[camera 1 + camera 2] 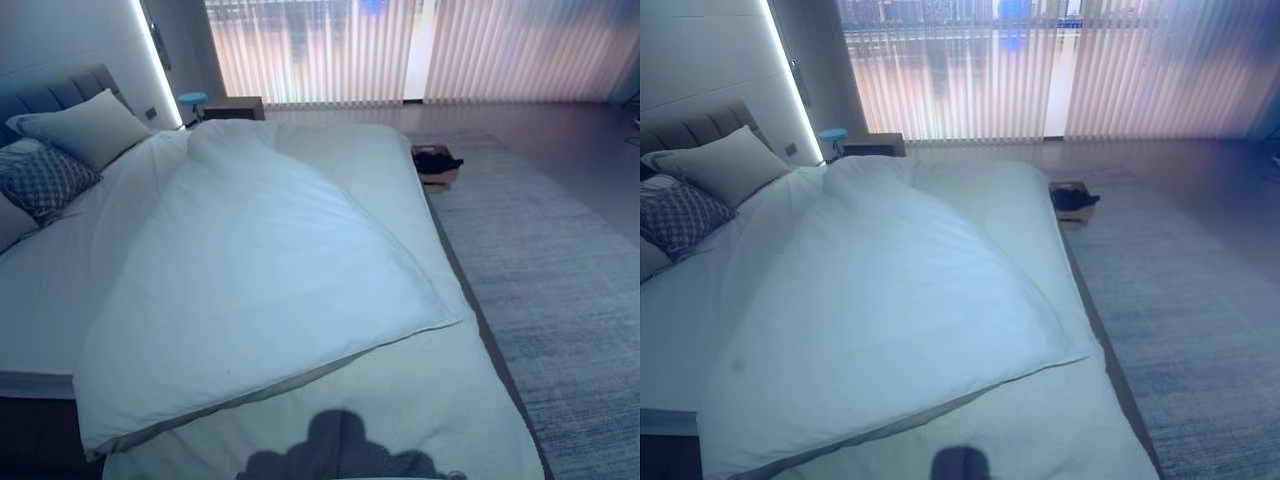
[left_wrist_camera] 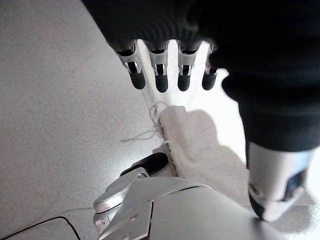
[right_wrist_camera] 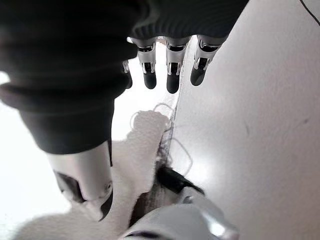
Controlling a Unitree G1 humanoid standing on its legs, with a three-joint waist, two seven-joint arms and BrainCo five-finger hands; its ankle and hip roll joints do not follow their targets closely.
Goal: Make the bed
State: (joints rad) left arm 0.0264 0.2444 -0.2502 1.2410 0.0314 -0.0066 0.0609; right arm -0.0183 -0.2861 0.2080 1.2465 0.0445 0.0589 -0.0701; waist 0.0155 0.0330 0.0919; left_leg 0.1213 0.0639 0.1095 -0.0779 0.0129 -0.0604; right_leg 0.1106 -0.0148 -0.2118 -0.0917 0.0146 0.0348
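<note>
A white duvet (image 1: 260,280) lies skewed across the bed, its near edge running diagonally from the lower left up to a corner at the right side. More white cover (image 1: 430,400) shows beneath it at the foot. On the left a strip of bare sheet (image 1: 45,290) is uncovered. A beige pillow (image 1: 85,125) and a patterned cushion (image 1: 40,180) rest against the grey headboard (image 1: 55,90). My left hand (image 2: 160,75) hangs open above the floor and a frayed white cover edge (image 2: 170,145). My right hand (image 3: 172,75) is open too, holding nothing.
A grey rug (image 1: 560,290) runs along the bed's right side. A small box with dark items (image 1: 436,165) sits on the floor by the far right corner. A nightstand (image 1: 233,107) stands beyond the bed, before the vertical blinds (image 1: 400,50).
</note>
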